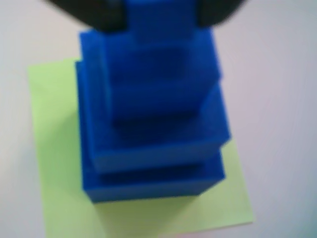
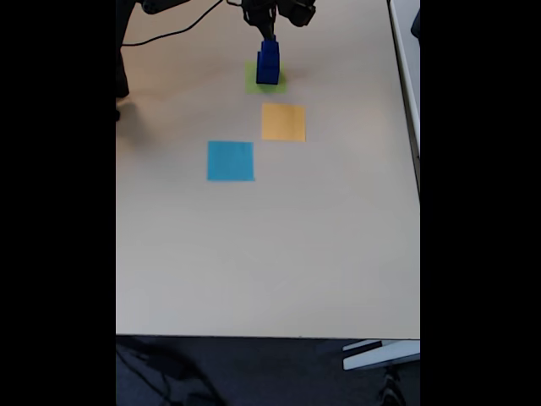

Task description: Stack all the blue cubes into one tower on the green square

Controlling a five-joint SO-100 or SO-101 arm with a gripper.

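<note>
Four blue cubes stand as one tower on the green square (image 1: 59, 163) in the wrist view: the large cube (image 1: 153, 186) at the bottom, two medium cubes (image 1: 158, 151) on it, the small cube (image 1: 158, 74) on top. My gripper (image 1: 159, 22) reaches in from the top edge, its black fingers (image 1: 99, 15) pressed to both sides of the small cube. The fixed view shows the tower (image 2: 268, 63) on the green square (image 2: 253, 85) at the far end of the table, with the gripper (image 2: 270, 35) right above it.
An orange-yellow square (image 2: 283, 122) lies just in front of the green one, and a light blue square (image 2: 230, 161) sits nearer and to the left. A black cable (image 2: 169, 34) runs across the far left. The table's right edge (image 2: 418, 169) is close by.
</note>
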